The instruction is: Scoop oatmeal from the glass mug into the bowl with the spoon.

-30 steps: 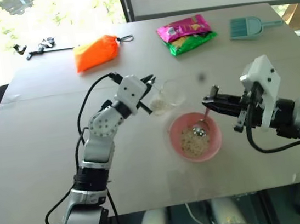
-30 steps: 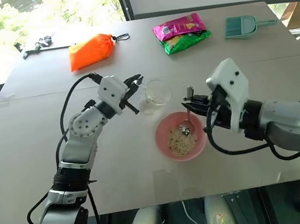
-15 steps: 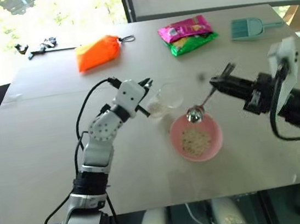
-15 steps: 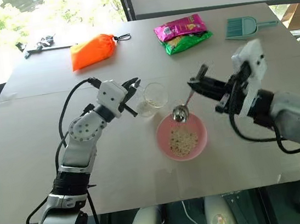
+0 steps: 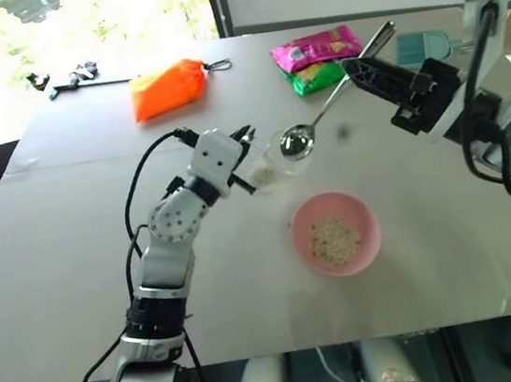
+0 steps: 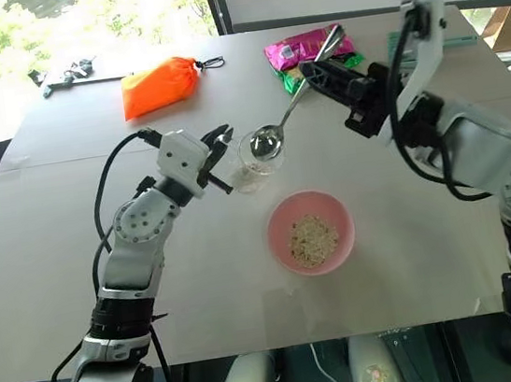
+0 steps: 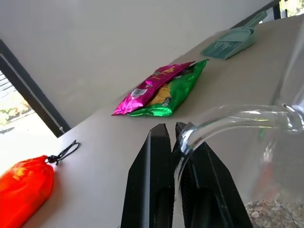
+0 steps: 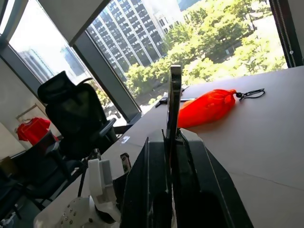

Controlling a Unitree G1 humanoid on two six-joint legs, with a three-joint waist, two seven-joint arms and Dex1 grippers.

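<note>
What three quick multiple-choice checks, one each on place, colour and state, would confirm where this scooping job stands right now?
1. Where is the spoon's scoop end?
A. Resting in the bowl
B. Over the glass mug
C. Lying flat on the table

2. What colour is the bowl?
A. Pink
B. Teal
C. Orange

3. How is the left gripper set?
A. Open above the bowl
B. Open beside the pouch
C. Shut on the glass mug's handle

Answers: 1 B, the right gripper holds the spoon out with its scoop end at the glass mug's rim. 2 A, the bowl holding oatmeal is plainly pink. 3 C, the left wrist view shows its fingers pinching the clear handle.
</note>
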